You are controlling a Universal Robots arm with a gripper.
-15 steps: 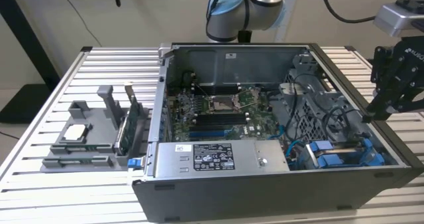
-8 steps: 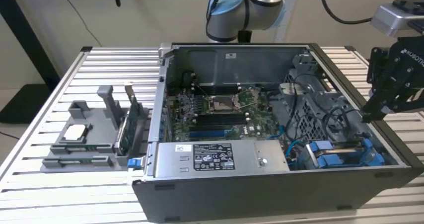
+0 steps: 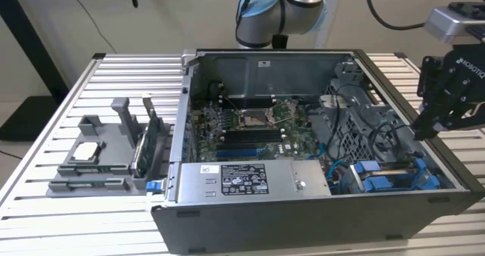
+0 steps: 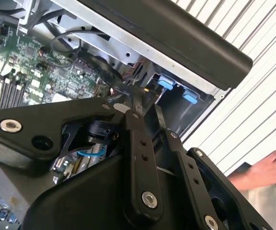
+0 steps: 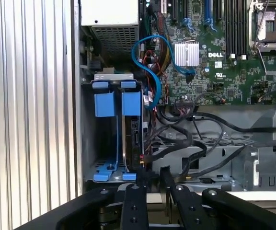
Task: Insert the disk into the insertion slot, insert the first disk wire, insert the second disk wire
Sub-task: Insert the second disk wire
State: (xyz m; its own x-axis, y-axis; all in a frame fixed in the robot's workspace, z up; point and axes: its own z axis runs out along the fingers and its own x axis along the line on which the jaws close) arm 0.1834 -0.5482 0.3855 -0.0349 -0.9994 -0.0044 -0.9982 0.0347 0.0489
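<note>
Your pincer (image 5: 152,173) hangs near the drive bay (image 5: 86,143) in a corner of the case (image 3: 303,222), its fingers slightly apart, so line it up squarely with the blue tabs (image 5: 104,104) and keep clear of the black cables (image 5: 186,139).

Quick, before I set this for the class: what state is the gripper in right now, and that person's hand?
Gripper: slightly open; it is near the insertion slot.
Person's hand: seems empty.
</note>
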